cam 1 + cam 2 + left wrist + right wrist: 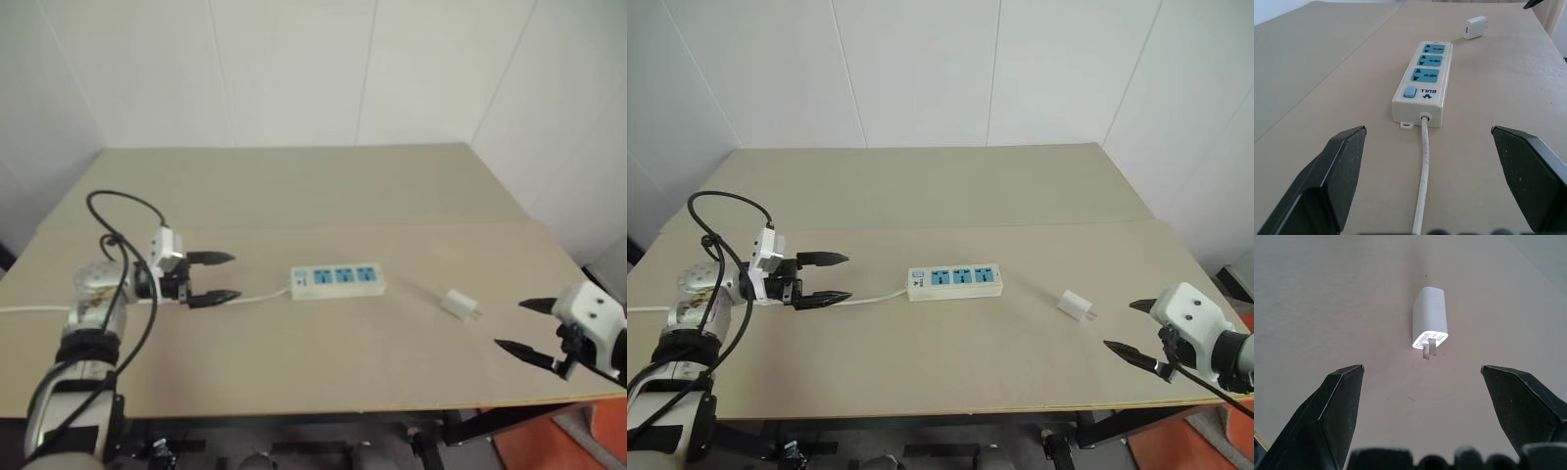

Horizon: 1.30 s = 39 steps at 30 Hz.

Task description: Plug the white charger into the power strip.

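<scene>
Your right gripper (pixel 1420 382) is hanging wide open before the white charger (pixel 1430 323), prongs probably facing you; you're risking nudging it. Left gripper (pixel 223 278), equally wide, is facing the power strip (pixel 337 281).

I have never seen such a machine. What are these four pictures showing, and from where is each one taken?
This is a humanoid robot with two arms, standing at a table. Two pictures come from cameras on its head, looking down. The other two come from cameras on its wrists, looking out between the black fingers. The left gripper is open and faces the power strip, which lies flat with its cord running toward that gripper. The right gripper is open too, facing the white charger lying on its side. Nothing is held.
</scene>
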Each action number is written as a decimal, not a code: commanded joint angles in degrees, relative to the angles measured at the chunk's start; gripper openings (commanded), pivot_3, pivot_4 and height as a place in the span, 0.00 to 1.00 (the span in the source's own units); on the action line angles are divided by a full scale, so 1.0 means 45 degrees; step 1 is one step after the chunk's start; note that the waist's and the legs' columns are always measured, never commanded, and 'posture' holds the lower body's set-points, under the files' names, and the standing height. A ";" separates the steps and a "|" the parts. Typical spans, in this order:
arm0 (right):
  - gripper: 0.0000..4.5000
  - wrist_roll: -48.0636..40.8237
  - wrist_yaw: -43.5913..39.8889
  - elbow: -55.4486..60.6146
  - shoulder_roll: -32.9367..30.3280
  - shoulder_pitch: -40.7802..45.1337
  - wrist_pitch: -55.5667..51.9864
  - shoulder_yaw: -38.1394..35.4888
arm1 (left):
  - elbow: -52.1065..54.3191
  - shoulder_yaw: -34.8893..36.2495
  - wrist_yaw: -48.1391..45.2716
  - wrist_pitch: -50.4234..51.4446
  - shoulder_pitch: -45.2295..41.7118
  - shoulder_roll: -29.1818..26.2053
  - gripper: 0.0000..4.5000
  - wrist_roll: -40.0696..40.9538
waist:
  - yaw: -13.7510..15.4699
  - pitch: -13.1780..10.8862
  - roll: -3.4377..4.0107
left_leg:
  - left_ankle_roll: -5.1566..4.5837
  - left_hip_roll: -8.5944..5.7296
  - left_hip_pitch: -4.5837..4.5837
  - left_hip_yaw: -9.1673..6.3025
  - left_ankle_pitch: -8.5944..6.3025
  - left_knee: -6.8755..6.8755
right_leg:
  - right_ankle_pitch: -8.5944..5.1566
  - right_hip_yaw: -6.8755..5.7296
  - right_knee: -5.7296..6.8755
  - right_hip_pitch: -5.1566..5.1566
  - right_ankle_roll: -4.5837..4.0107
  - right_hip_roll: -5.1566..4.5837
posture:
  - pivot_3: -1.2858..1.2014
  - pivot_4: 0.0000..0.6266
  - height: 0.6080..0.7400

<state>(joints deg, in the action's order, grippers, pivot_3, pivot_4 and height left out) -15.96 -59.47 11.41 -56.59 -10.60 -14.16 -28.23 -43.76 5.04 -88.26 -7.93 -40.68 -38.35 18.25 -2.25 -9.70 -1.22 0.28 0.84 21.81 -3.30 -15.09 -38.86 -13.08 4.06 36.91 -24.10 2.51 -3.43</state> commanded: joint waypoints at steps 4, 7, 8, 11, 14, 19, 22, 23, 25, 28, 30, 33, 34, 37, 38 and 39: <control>1.00 -0.0029 0.0363 0.0756 0.0141 -0.0197 0.0190 -0.0562 | -0.1212 -0.0028 -0.0115 -0.1038 -0.1097 0.0518 0.99 -0.0282 | 0.0008 0.0001 -0.0002 | 0.0000 -0.0003 0.0006 0.0000 0.0000 -0.0003 | 0.0000 0.0000 -0.0002 0.0000 0.0001 0.0000 | 0.52 0.24 1.00; 1.00 -0.0035 0.0422 0.1149 0.0124 -0.0251 0.0167 -0.0636 | -0.2291 -0.0013 0.0034 -0.1663 -0.1682 0.0976 0.99 -0.0474 | 0.0013 0.0001 -0.0002 | 0.0000 -0.0004 0.0009 0.0000 0.0000 -0.0005 | 0.0001 0.0000 -0.0004 -0.0001 0.0003 -0.0001 | 0.52 0.24 1.00; 1.00 -0.0092 0.0412 0.1384 0.0110 -0.0261 0.0120 -0.0681 | -0.2810 0.0020 0.0090 -0.1810 -0.1961 0.1197 0.99 -0.0516 | 0.0017 0.0001 -0.0003 | 0.0000 -0.0005 0.0007 -0.0001 0.0000 -0.0006 | 0.0001 -0.0001 -0.0002 0.0000 0.0003 -0.0001 | 0.52 0.24 1.00; 1.00 -0.0238 0.0413 0.1944 0.0082 -0.0198 -0.0044 -0.0738 | -0.4036 0.0154 -0.0246 -0.1982 -0.2633 0.1622 0.99 -0.0559 | 0.0019 0.0002 -0.0005 | 0.0000 -0.0008 0.0008 -0.0003 0.0000 -0.0012 | 0.0002 -0.0001 0.0004 0.0003 0.0004 0.0000 | 0.52 0.24 1.00; 1.00 -0.2131 0.1038 0.4101 -0.0075 0.1120 -0.1779 -0.0821 | -0.5259 -0.0174 0.0195 -0.2517 -0.3348 0.2006 0.99 -0.1255 | -0.0092 0.0001 -0.0006 | 0.0000 -0.0008 0.0019 -0.0003 0.0000 -0.0011 | 0.0002 -0.0001 0.0001 -0.0005 0.0006 0.0001 | 0.52 0.24 1.00; 1.00 -0.4463 0.2646 0.6731 -0.0518 0.3651 -0.4091 -0.0352 | -0.6393 -0.0738 0.1417 -0.3643 -0.3876 0.2587 0.99 -0.2668 | -0.0025 0.0005 -0.0017 | -0.0001 -0.0007 0.0007 -0.0024 0.0000 -0.0008 | 0.0003 -0.0005 0.0018 0.0002 0.0003 0.0009 | 0.52 0.24 1.00; 1.00 -0.4878 0.3853 0.8005 -0.0634 0.4359 -0.5168 0.0667 | -0.6783 -0.0703 0.2030 -0.3520 -0.4166 0.3163 0.99 -0.2978 | 0.0027 0.0005 -0.0061 | -0.0001 -0.0009 0.0045 -0.0034 0.0000 -0.0018 | 0.0004 -0.0019 -0.0012 -0.0005 0.0006 0.0002 | 0.52 0.24 1.00; 1.00 -0.4927 0.4094 0.8234 -0.0649 0.4466 -0.5408 0.0891 | -0.6861 -0.0695 0.2178 -0.3513 -0.4216 0.3248 0.99 -0.3075 | 0.0084 0.0003 -0.0065 | -0.0001 -0.0015 0.0061 -0.0031 0.0000 -0.0031 | 0.0010 -0.0017 -0.0020 -0.0009 0.0019 -0.0008 | 0.52 0.24 1.00; 1.00 -0.4694 0.4590 0.8730 -0.0704 0.4399 -0.5945 0.1748 | -0.7033 -0.0999 0.2897 -0.3685 -0.4371 0.3413 0.99 -0.3694 | 0.0206 0.0000 -0.0070 | -0.0001 -0.0025 0.0081 -0.0029 0.0000 -0.0047 | 0.0019 -0.0017 -0.0031 -0.0017 0.0033 -0.0018 | 0.52 0.24 1.00; 1.00 -0.4320 0.5068 0.9075 -0.0662 0.4309 -0.6319 0.2621 | -0.7205 -0.1004 0.3598 -0.3665 -0.4584 0.3669 0.99 -0.4100 | 0.0317 0.0000 -0.0070 | -0.0001 -0.0024 0.0078 -0.0030 0.0000 -0.0048 | 0.0019 -0.0017 -0.0029 -0.0020 0.0033 -0.0016 | 0.52 0.24 1.00; 1.00 -0.4297 0.5280 0.9149 -0.0620 0.4389 -0.6539 0.2878 | -0.7272 -0.0846 0.3659 -0.3482 -0.4704 0.3809 0.99 -0.4150 | 0.0340 0.0000 -0.0070 | -0.0001 -0.0025 0.0077 -0.0029 0.0000 -0.0050 | 0.0019 -0.0017 -0.0026 -0.0019 0.0033 -0.0015 | 0.52 0.24 1.00; 1.00 -0.4418 0.5643 0.9291 -0.0488 0.4430 -0.6932 0.3138 | -0.7375 -0.0915 0.3948 -0.3308 -0.4822 0.3994 0.99 -0.4441 | 0.0345 0.0000 -0.0070 | -0.0001 -0.0025 0.0075 -0.0028 0.0000 -0.0051 | 0.0019 -0.0016 -0.0027 -0.0014 0.0033 -0.0016 | 0.52 0.24 1.00; 1.00 -0.4390 0.5715 0.9350 -0.0479 0.4366 -0.6999 0.3171 | -0.7408 -0.0852 0.3991 -0.3202 -0.4862 0.4078 0.99 -0.4439 | 0.0349 0.0000 -0.0070 | -0.0001 -0.0025 0.0074 -0.0029 0.0000 -0.0050 | 0.0019 -0.0017 -0.0028 -0.0013 0.0033 -0.0015 | 0.52 0.24 1.00; 1.00 -0.4430 0.5973 0.9469 -0.0414 0.4233 -0.7283 0.3102 | -0.7448 -0.0539 0.3851 -0.2933 -0.4949 0.4278 0.99 -0.4333 | 0.0359 0.0000 -0.0071 | -0.0001 -0.0025 0.0078 -0.0029 0.0000 -0.0050 | 0.0019 -0.0017 -0.0028 -0.0015 0.0033 -0.0015 | 0.52 0.24 1.00; 1.00 -0.4404 0.6008 0.9486 -0.0415 0.4192 -0.7332 0.3082 | -0.7449 -0.0499 0.3720 -0.2883 -0.4966 0.4302 0.99 -0.4360 | 0.0360 0.0000 -0.0071 | -0.0001 -0.0025 0.0079 -0.0029 0.0000 -0.0052 | 0.0019 -0.0017 -0.0028 -0.0015 0.0033 -0.0016 | 0.52 0.24 1.00; 1.00 -0.4359 0.6030 0.9506 -0.0430 0.4104 -0.7389 0.3030 | -0.7450 -0.0555 0.3434 -0.2805 -0.4996 0.4314 0.99 -0.4458 | 0.0357 0.0000 -0.0071 | -0.0001 -0.0025 0.0079 -0.0029 0.0000 -0.0053 | 0.0020 -0.0018 -0.0028 -0.0014 0.0034 -0.0016 | 0.52 0.24 1.00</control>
<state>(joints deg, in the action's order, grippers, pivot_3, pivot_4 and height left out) -36.02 -33.24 52.83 -58.54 7.98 -46.81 -13.24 -77.51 1.76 -71.48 -20.85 -60.94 -19.28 -2.12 -0.65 -9.70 -1.54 0.27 0.73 22.16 -3.43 -15.09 -39.10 -12.99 3.98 36.79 -24.16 2.66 -3.50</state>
